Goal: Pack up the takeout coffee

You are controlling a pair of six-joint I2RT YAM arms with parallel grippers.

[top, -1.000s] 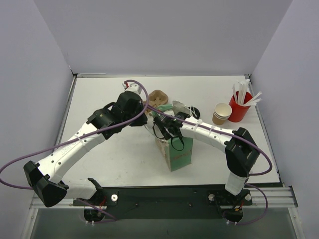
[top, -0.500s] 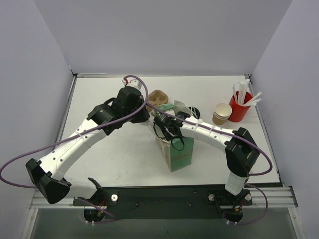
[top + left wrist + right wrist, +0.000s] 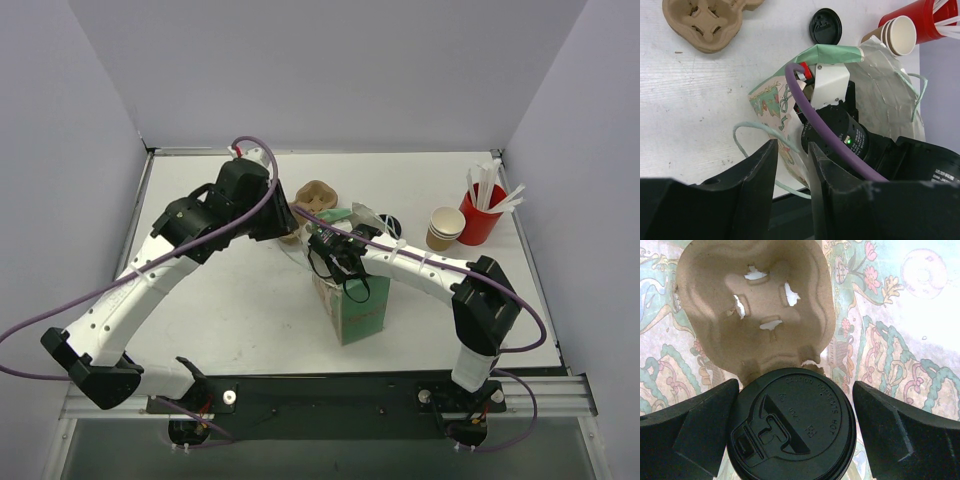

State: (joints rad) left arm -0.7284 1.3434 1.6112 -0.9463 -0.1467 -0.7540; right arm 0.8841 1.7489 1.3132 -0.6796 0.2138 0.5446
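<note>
The takeout coffee shows only its black lid in the right wrist view; its brown body is hidden underneath. It is inside the green patterned paper bag, at the near edge of a pulp cup carrier lying in the bag. My right gripper reaches down into the bag, with one finger against each side of the cup. My left gripper hovers up and left of the bag mouth. Its jaws stand a little apart, and in the left wrist view the bag's rim and mint handle show beyond the gap.
A second pulp carrier lies on the table behind the bag. A loose black lid lies to its right. A stack of brown cups and a red cup of white sticks stand at the right. Walls enclose the table.
My left arm has moved up, away from the bag's rim. My right arm and the bag have stayed put.
</note>
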